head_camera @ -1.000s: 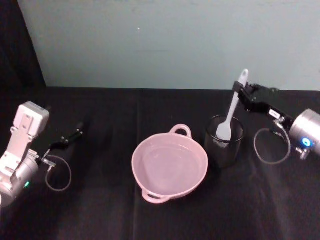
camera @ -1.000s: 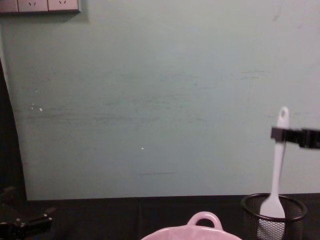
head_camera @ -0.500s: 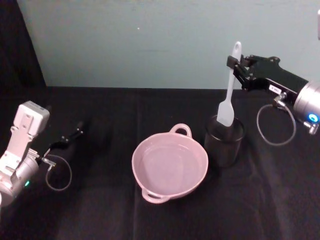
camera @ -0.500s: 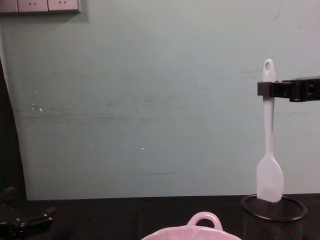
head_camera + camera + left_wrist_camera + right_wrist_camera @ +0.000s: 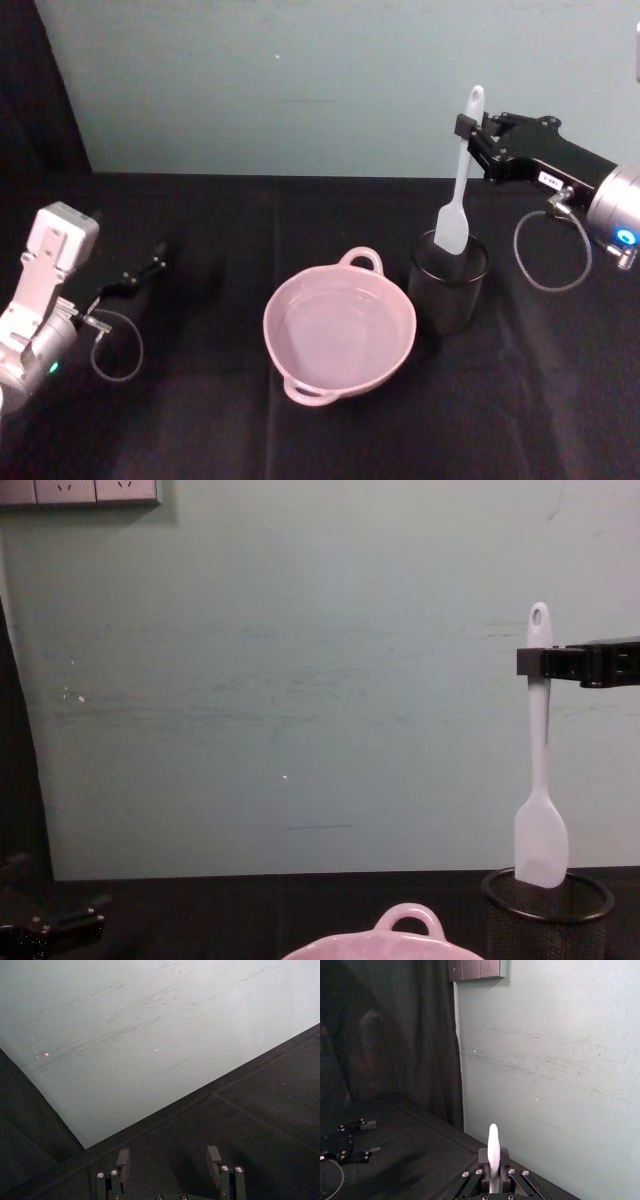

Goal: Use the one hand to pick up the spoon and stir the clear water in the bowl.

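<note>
Spoon (image 5: pixel 458 190) in the grip of the right hand (image 5: pixel 463 127), pinched narrow on the handle just below the small hole at its end, so that the long white shaft hangs upright and the flat paddle points down. It hangs to the right of the bowl (image 5: pixel 272 318) and well above its rim, over the black mesh cup (image 5: pixel 450 295) that stands just beside the bowl on that side. From the chest view the paddle's lower edge sits about level with the cup's mouth, and I cannot tell whether it is quite clear of the wire. The left hand (image 5: pixel 150 268) rests on the desk (image 5: pixel 200 420) well to the left of the bowl, its fingers (image 5: pixel 123 1160) spread wide and holding nothing. The spoon looks light and fairly stiff, of smooth plastic. Held so near its top it makes a long lever, and I judge that it could swivel or slip between the pads once the paddle meets water. The high hold does keep the hand dry and above the bowl's rim. The bowl, shallow, ceramic and loose on the cloth, would likely slide or slop under brisk stirring.
</note>
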`<action>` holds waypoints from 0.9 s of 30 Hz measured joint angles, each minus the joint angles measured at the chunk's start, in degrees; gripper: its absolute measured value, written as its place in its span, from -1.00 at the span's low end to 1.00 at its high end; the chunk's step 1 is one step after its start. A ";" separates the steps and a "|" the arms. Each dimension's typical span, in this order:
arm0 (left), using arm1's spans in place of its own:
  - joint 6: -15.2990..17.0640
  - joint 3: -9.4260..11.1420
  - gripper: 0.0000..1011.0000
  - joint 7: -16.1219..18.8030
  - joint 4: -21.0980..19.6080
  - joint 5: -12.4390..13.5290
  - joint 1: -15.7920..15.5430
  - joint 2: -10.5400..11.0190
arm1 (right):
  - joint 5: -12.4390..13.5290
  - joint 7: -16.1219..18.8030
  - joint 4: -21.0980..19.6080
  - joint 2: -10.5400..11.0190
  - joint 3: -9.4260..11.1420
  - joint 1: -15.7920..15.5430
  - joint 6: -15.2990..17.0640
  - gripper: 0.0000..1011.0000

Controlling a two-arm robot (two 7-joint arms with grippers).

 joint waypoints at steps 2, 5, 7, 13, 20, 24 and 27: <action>0.00 0.00 0.99 0.00 0.00 0.00 0.00 0.00 | 0.03 0.00 0.02 -0.01 0.00 -0.01 -0.01 -0.76; 0.00 0.00 0.99 0.00 0.00 0.01 0.00 0.00 | 0.07 0.00 0.05 -0.02 0.00 -0.02 -0.04 -0.76; 0.00 0.00 0.99 0.00 0.00 0.00 0.00 0.00 | 0.08 0.00 0.07 -0.03 0.00 -0.03 -0.07 -0.76; 0.00 0.00 0.99 0.00 0.00 0.01 0.00 0.00 | 0.11 0.00 0.11 -0.05 0.00 -0.05 -0.11 -0.76; 0.00 0.00 0.99 0.00 0.00 0.01 0.00 0.00 | 0.14 0.00 0.15 -0.05 0.00 -0.06 -0.15 -0.76; 0.00 0.00 0.99 0.00 0.00 0.00 0.00 0.00 | 0.15 0.00 0.17 -0.05 0.00 -0.06 -0.16 -0.76; 0.00 0.00 0.99 0.00 0.00 0.00 0.00 0.00 | 0.16 0.00 0.17 -0.05 0.00 -0.06 -0.16 -0.76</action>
